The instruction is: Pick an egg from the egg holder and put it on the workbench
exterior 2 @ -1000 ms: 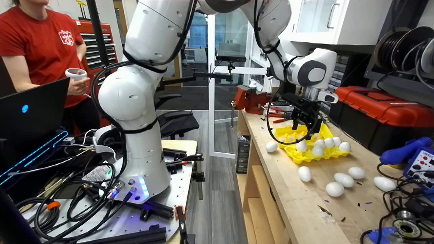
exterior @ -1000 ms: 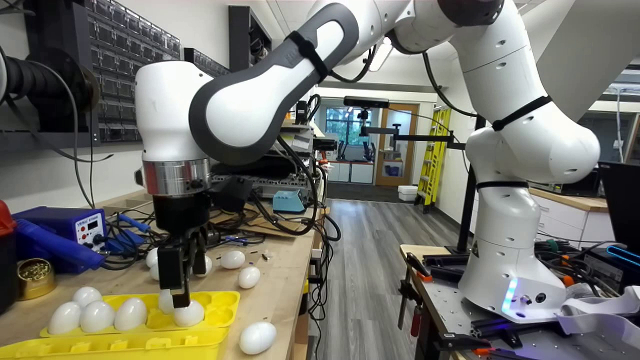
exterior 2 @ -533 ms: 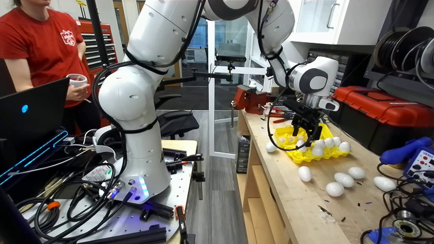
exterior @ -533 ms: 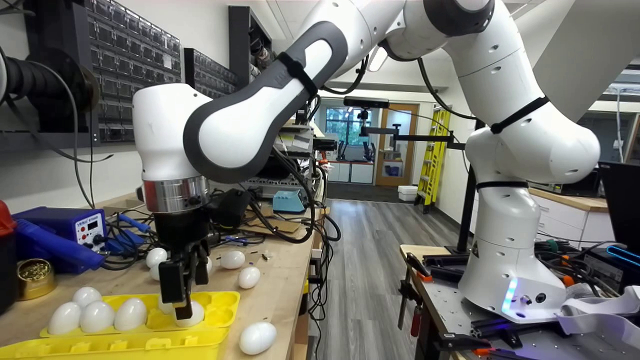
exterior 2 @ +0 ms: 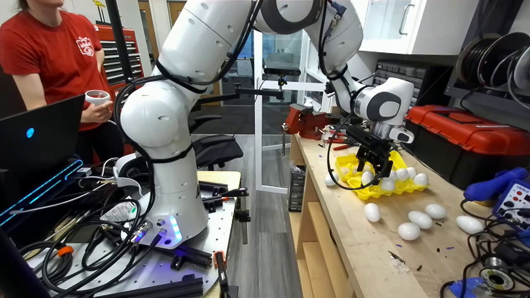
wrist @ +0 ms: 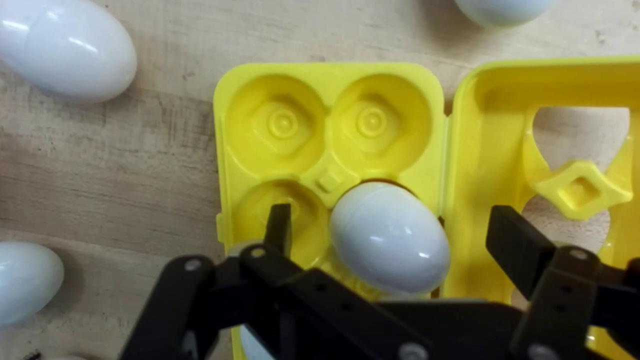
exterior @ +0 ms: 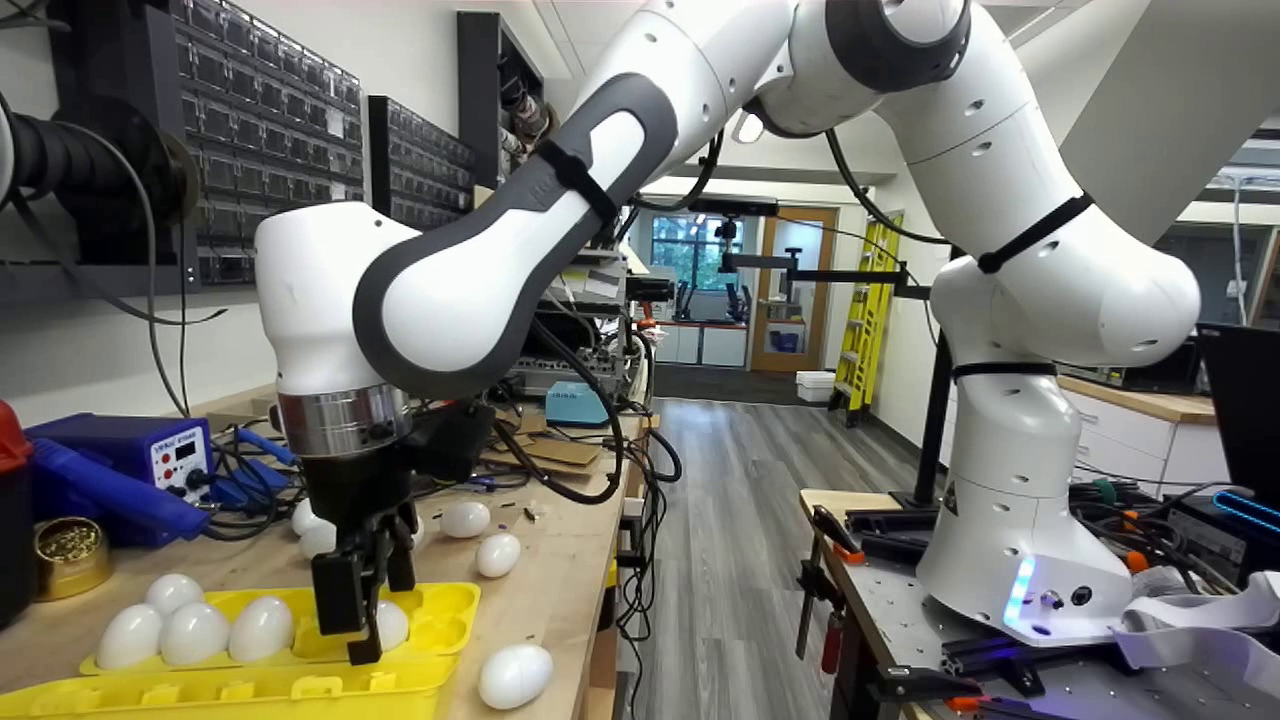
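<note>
The yellow egg holder [wrist: 327, 180] lies open on the tan workbench [exterior: 555, 530]; it also shows in an exterior view [exterior 2: 366, 193]. A white egg [wrist: 390, 237] sits tilted in one of its cups, and shows partly behind a finger in an exterior view [exterior: 393, 626]. My gripper [wrist: 392, 220] is open, low over the holder, with the egg between its fingers and a gap on both sides. One finger is over a neighbouring cup, the other over the lid half [wrist: 470, 200]. Several more eggs [exterior: 262, 628] stand in the holder; some are hidden behind the gripper.
Several loose eggs [exterior 2: 409, 231] lie on the workbench around the holder, one [exterior: 515, 676] close to the bench edge. A black and red toolbox [exterior 2: 476, 136], a blue soldering station [exterior: 120, 455] and loose cables [exterior 2: 476, 256] lie along the wall side.
The arm has lowered steadily and my open gripper has come down over the egg in the holder. The eggs in view have not visibly moved.
</note>
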### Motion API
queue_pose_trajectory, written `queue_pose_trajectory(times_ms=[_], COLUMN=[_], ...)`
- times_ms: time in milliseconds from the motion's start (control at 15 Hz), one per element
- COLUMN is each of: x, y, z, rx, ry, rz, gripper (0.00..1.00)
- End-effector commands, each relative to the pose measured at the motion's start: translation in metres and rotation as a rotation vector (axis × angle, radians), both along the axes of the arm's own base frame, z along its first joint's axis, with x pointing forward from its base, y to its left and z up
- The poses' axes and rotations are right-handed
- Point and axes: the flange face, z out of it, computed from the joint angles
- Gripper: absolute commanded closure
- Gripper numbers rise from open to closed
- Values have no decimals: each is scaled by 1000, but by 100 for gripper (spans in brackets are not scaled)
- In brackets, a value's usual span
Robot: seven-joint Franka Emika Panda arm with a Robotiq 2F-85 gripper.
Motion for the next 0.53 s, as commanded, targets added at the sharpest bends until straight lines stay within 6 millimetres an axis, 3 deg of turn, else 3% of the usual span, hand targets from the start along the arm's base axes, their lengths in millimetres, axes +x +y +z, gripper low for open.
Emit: queue_pose_trajectory(times_ms=[0,467], x=[13,11], y=[5,-3], z=[5,0], rx=[-2,-18], ry=[-31,-14], rz=[-33,-39], gripper=[0,0])
